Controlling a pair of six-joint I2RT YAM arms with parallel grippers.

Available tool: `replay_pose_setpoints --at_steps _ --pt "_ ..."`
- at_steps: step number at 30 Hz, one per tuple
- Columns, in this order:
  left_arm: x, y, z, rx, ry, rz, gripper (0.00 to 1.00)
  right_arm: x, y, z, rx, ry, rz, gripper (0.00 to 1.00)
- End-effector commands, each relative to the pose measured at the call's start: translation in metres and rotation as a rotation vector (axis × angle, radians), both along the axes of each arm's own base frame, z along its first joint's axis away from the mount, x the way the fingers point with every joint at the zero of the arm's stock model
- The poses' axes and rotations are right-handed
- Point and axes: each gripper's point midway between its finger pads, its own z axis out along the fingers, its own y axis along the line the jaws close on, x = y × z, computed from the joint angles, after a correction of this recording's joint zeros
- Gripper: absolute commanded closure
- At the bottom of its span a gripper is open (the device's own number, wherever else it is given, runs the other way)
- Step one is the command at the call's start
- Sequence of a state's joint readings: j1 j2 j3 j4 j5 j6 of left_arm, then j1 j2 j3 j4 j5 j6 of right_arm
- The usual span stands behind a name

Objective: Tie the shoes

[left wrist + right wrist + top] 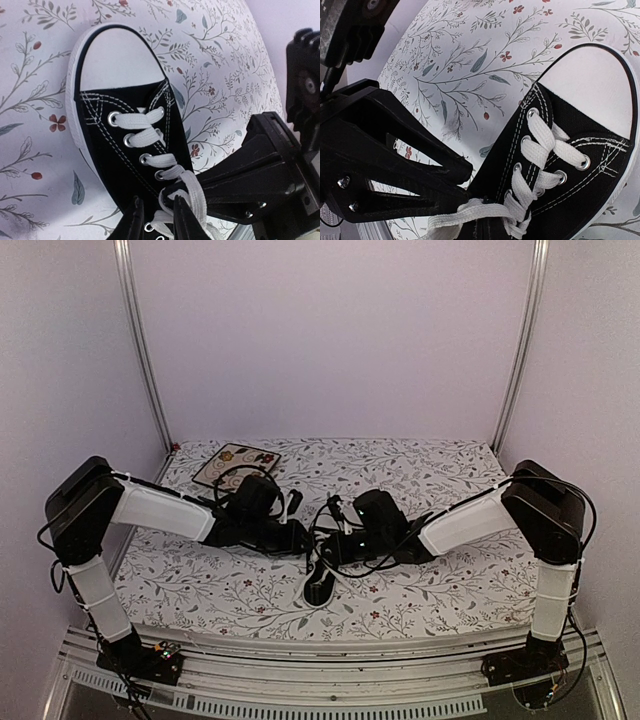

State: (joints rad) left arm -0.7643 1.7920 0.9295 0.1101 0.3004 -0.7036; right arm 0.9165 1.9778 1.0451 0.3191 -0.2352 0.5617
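The black sneaker (320, 583) with white laces lies between both arms, its white toe cap toward the back. It also shows in the left wrist view (122, 150) and the right wrist view (580, 160). My left gripper (303, 538) hangs over the lacing; its fingers (134, 222) stand apart around a loose lace (161, 218), so it (159, 220) is partly shut. My right gripper (335, 545) reaches in from the right, its tip (172, 192) under a lace strand (196, 195). Its own shut fingers show low in the right wrist view, where a lace (470, 212) runs along the bottom.
A square floral plate (236, 464) lies at the back left of the floral tablecloth (450, 580). White walls and metal posts close in the sides and back. The two arms' heads nearly touch above the shoe.
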Motion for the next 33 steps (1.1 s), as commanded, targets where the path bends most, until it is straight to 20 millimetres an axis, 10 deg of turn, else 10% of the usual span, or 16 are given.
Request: replay_pose_setpoints --at_steps 1,21,33 --pt "0.013 -0.007 0.012 -0.04 -0.032 0.011 0.79 -0.002 0.001 0.0 0.003 -0.007 0.0 0.98" --pt "0.019 0.026 0.0 0.092 -0.025 0.15 0.78 -0.002 0.0 0.002 0.004 -0.011 -0.004 0.98" --pt "0.028 0.012 0.019 0.047 -0.071 0.086 0.7 -0.002 -0.001 0.001 0.002 -0.012 -0.007 0.98"
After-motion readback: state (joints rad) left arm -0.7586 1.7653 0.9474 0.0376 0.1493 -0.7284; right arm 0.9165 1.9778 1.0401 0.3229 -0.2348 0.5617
